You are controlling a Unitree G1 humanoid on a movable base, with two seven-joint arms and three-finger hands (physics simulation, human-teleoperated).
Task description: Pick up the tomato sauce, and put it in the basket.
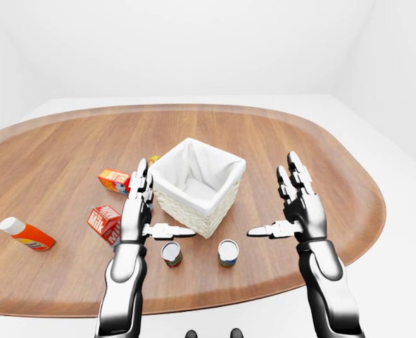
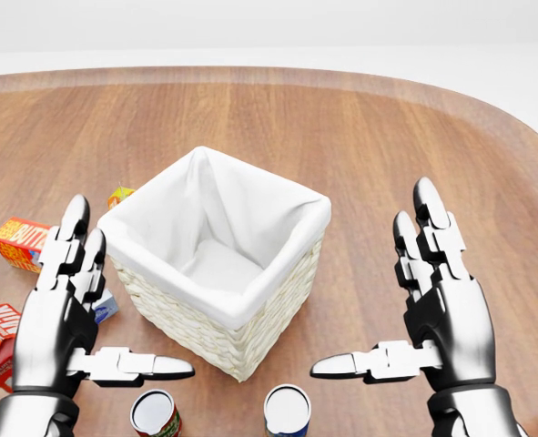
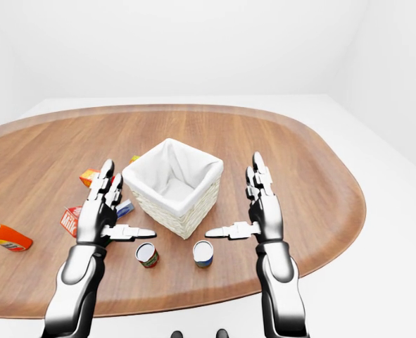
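Holding both hands, left (image 2: 64, 314) and right (image 2: 437, 305), spread and empty, we see the sauce can (image 1: 171, 253) standing upright below the basket (image 2: 216, 314).

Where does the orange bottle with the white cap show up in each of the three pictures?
Left-eye view: the orange bottle lies on its side at the far left of the wooden table.
Head view: it is not in the picture.
Right-eye view: the same bottle lies against the left edge, partly cut off.
Shared landmark: the white-lined wicker basket near the middle of every view; in both eye views the bottle lies far to its left.
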